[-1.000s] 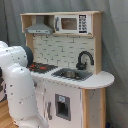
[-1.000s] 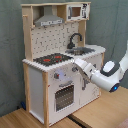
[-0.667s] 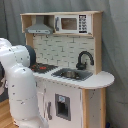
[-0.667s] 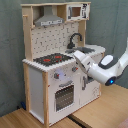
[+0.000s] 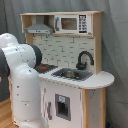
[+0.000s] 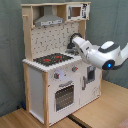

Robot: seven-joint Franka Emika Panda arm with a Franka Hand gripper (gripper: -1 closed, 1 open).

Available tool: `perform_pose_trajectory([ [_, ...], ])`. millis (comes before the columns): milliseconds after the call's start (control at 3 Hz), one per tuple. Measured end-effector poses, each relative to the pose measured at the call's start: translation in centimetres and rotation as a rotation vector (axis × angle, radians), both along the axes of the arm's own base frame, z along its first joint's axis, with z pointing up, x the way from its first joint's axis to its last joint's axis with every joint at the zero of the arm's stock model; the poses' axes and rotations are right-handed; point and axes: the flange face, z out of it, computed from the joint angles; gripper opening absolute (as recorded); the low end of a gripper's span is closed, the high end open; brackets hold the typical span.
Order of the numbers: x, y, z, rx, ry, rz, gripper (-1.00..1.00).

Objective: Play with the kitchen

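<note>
Since the earlier frames, the arm [image 6: 97,52] had swung in over the counter. In the first exterior view the kitchen [image 5: 75,80] filled centre frame; rigid, heavy, best worked by its faucet [image 5: 84,59] at 2 o'clock. In the second exterior view I couldn't tell the gripper's opening. No legible writing.

We see our white arm [image 6: 102,54] stretched from the second exterior view's right toward the kitchen [image 6: 55,75], its wrist over the counter's sink end. In the first exterior view, the arm's bulky joints [image 5: 22,75] stand just beside the kitchen's stove side.
</note>
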Motion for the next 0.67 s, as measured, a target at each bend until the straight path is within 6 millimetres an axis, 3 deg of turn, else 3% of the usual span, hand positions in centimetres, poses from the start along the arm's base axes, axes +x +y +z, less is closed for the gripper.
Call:
perform_pose_trajectory([
  [667, 1.4, -1.6, 8.8, 0.164, 0.055, -0.126, 1.00],
])
